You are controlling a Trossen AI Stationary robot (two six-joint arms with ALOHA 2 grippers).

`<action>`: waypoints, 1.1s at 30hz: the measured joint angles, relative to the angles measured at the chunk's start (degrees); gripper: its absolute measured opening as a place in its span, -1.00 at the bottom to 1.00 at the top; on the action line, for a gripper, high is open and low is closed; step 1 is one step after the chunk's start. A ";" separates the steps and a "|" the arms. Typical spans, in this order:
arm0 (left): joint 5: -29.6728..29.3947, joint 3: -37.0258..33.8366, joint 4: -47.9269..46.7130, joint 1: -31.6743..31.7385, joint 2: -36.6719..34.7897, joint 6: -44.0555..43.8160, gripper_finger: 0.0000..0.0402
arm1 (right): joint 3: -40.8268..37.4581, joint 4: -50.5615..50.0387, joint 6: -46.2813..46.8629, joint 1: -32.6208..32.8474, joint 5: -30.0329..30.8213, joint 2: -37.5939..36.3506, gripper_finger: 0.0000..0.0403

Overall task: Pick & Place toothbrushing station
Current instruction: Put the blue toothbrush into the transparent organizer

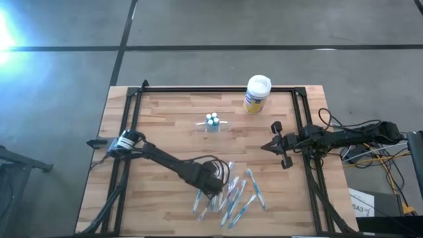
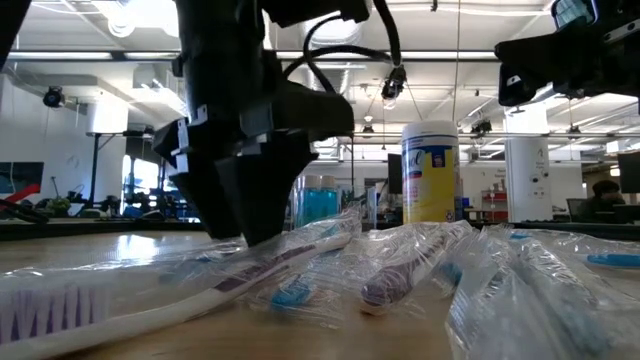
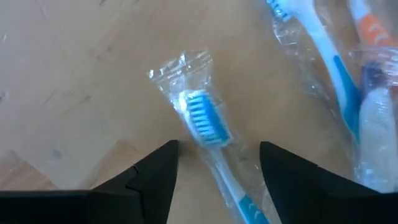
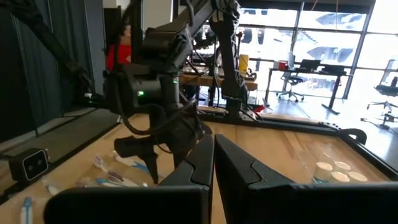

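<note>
Spanning wooden table (image 1: 165, 125), spread left gripper (image 3: 217, 163) over wrapped toothbrush (image 3: 205, 121), right gripper (image 1: 266, 147) clenched, grey floor beyond.

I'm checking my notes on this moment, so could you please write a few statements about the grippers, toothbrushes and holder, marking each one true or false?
1. The left gripper stands open over a wrapped toothbrush. True.
2. The right gripper is holding a toothbrush. False: it is shut on nothing, off at the table's right side.
3. The clear holder already contains items. True.
4. The yellow canister lies tipped over. False: it stands upright.
</note>
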 joint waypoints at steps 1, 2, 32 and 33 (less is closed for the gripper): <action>0.49 -0.43 0.30 0.20 -0.06 0.51 0.12 | 0.00 0.00 0.01 -0.01 0.05 0.00 -0.96; 0.70 -0.83 0.52 0.34 -0.10 1.02 0.09 | 0.00 0.00 -0.03 -0.02 0.14 0.00 -0.96; -27.08 -3.58 3.43 0.53 -21.10 36.97 -0.96 | -0.84 -3.08 9.24 0.03 0.09 0.00 -0.96; -30.27 -4.62 6.60 0.55 -23.76 40.99 -0.96 | -1.09 -3.17 9.55 0.06 0.07 -0.02 -0.96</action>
